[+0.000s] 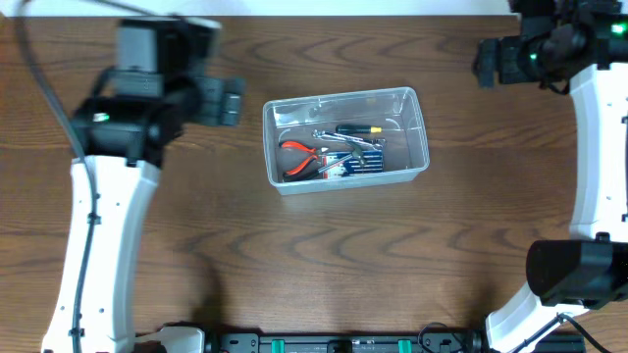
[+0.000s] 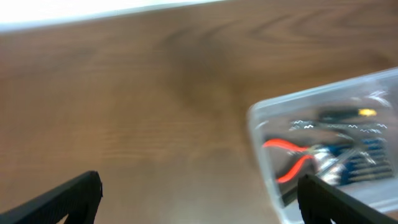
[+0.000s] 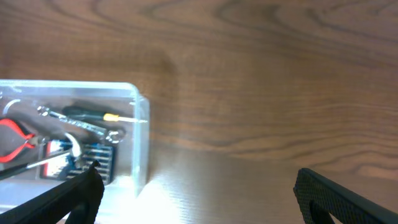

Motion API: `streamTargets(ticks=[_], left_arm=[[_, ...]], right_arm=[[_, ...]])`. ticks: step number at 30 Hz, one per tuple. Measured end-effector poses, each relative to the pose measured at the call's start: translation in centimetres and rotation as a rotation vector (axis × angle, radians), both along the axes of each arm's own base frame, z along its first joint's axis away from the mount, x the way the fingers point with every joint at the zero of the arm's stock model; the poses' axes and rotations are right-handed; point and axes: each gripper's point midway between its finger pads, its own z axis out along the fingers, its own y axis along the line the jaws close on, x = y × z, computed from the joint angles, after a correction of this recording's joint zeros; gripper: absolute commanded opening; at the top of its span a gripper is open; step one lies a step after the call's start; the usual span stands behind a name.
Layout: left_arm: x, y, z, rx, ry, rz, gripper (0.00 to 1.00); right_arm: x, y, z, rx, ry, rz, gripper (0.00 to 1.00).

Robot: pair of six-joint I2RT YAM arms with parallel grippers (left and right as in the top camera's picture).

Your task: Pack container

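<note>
Wood-grain table (image 1: 294, 275) spans everything we see, and our two arms flank it: the left arm (image 1: 98, 226) along the left edge, the right arm (image 1: 599, 147) at the far right. Between them, mid-table, sits the container (image 1: 343, 97), clear and upright, well apart from both grippers. We hold our left gripper (image 2: 199, 183) and right gripper (image 3: 199, 177) spread wide with nothing between the fingers. We judge this is because the load already lies inside: red-handled pliers (image 1: 297, 157), a blue-carded set (image 1: 361, 163), a wrench (image 1: 345, 140) and a screwdriver (image 1: 359, 128), heaped together on its floor.
</note>
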Motion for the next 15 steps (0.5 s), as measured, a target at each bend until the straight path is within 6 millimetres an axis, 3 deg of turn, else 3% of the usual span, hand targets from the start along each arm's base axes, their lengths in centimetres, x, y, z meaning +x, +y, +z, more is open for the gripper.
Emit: streamTargets(ticks=[2,4,9,15], left_arm=[[-1.7,2.4,-0.6,-0.013,0.062,0.089,0.99],[-3.3,3.2,-0.7,-0.023,0.098,0.132,0.98],[-7.1,3.2,0.1,-0.036,0.117,0.153,0.99],[-12.1,3.1,0.1,-0.044,0.031,0.157,0.98]], right_arm=[[-0.5,0.8,-0.3,-0.009,0.025,-0.007,0.99],[-1.3,1.2,-0.6,-0.020,0.057,-0.012,0.99],[-5.1,1.2,-0.3,-0.046,0.156,-0.029,0.99],[-9.9,1.3,2.7,-0.065,0.076,-0.069,0.99]])
